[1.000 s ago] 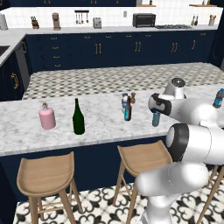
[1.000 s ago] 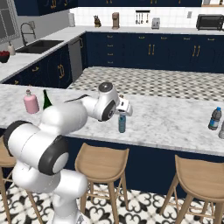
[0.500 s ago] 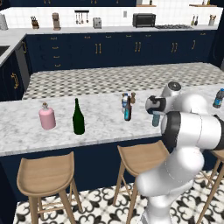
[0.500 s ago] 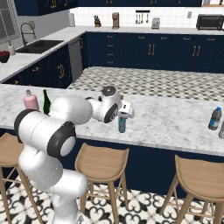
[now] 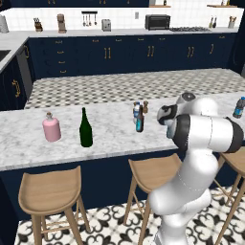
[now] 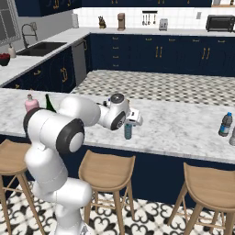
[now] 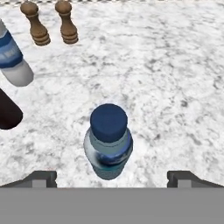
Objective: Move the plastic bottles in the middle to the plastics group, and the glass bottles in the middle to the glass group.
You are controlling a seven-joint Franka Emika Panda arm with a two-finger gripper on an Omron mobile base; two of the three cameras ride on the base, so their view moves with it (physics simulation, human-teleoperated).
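Note:
My gripper is open and hangs above the pale teal plastic bottle with a dark blue cap, one fingertip on either side and clear of it. That bottle stands upright just below the hand near the counter's front edge. The clear plastic bottle with a blue label and the dark glass bottle lie to its left in the hand view. The pink bottle and the green wine bottle stand at the counter's left. The blue plastic bottle stands far right.
Two brown shakers stand behind the middle bottles. The marble counter has bare room between the wine bottle and the middle cluster. Wooden stools stand under its front edge. My own arm blocks part of the left base view.
The arm's elbow has swung in toward the counter while the hand has stayed over the teal bottle. The jaws have stayed open.

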